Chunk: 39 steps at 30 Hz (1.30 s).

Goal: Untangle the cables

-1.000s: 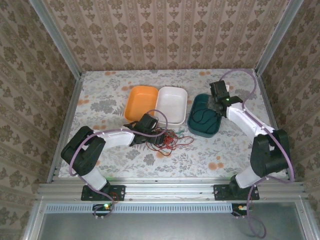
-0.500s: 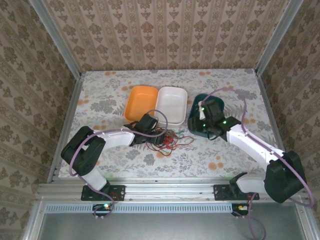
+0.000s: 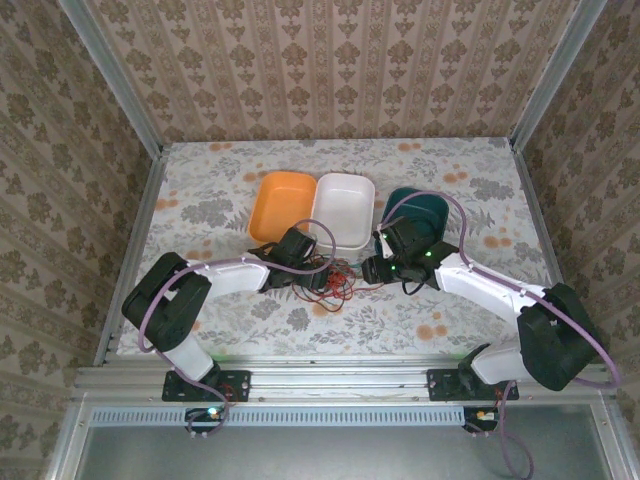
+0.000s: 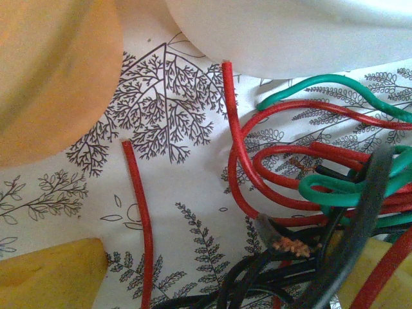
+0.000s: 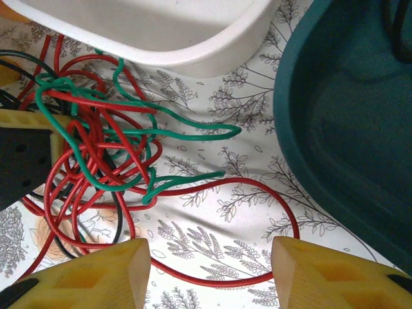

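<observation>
While the cables (image 3: 335, 280) lie in one knotted heap on the floral table (image 3: 205, 195), just in front of the orange tub (image 3: 283, 203) and the white tub (image 3: 345, 208), a pincer sits low at each side of the heap. The left pincer (image 3: 322, 277) is on the heap's left part. Its wrist camera shows its yellow fingers (image 4: 51, 277) spread apart. Black and red strands run between them and drape across the far finger, but the fingers are not pressed on any strand. Beyond them, red and green strands curl on the bare cloth up to the rim of the white tub.

The right pincer (image 3: 368, 270) is at the heap's right edge, beside the teal tub (image 3: 425, 205), which the right arm partly covers in the overhead view. It is released, its two yellow fingertips (image 5: 90, 273) set wide apart. A single red loop (image 5: 248, 180) that trails out of the tangle runs on the table between them. In the right wrist view the tangle sits to the left, red, green and black wound together. Two loose green ends (image 5: 212, 135) reach toward the teal tub without touching it. A finger of the left pincer shows at that view's left edge, touching the tangle.
</observation>
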Motion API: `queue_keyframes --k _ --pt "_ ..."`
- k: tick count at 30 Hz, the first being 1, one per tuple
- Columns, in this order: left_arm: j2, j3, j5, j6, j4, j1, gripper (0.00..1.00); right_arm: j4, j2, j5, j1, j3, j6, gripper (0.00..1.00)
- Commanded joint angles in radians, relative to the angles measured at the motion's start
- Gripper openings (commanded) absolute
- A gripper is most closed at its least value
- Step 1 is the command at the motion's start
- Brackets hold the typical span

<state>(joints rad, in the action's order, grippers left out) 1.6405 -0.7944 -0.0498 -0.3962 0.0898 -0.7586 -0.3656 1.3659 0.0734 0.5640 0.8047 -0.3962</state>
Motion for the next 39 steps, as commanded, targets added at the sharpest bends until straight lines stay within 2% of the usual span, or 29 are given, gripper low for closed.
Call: queue_keyframes --k 1,5,8,13,16,19,23,27,39 --pt "0.014 0.029 0.016 0.006 0.008 -0.002 0.90 0.001 0.018 -0.019 0.011 -0.014 -0.008 0.54" --pt "-0.030 0.050 0.030 0.006 -0.004 -0.001 0.90 0.029 0.018 0.015 0.037 -0.001 0.005 0.54" --pt "-0.121 0.095 0.076 -0.004 -0.026 0.016 0.92 0.046 0.045 0.026 0.067 0.013 0.026 0.54" --pt "-0.310 0.210 0.249 -0.090 -0.083 0.140 0.96 0.066 0.036 -0.002 0.091 0.034 0.038 0.54" --pt "-0.375 0.237 0.294 -0.106 -0.057 0.192 0.96 0.074 0.043 -0.029 0.091 0.045 0.039 0.54" --pt "-0.402 0.247 0.305 -0.095 -0.029 0.202 0.94 0.073 0.061 -0.026 0.091 0.061 0.039 0.54" --pt "-0.384 0.237 0.352 -0.103 -0.053 0.203 0.86 0.087 0.077 -0.035 0.090 0.069 0.024 0.54" --pt "-0.340 0.213 0.350 -0.111 -0.098 0.203 0.77 0.093 0.085 -0.042 0.089 0.070 0.017 0.53" --pt "-0.136 0.061 0.250 -0.033 -0.073 0.203 0.64 0.062 0.046 -0.070 0.088 0.041 0.017 0.53"
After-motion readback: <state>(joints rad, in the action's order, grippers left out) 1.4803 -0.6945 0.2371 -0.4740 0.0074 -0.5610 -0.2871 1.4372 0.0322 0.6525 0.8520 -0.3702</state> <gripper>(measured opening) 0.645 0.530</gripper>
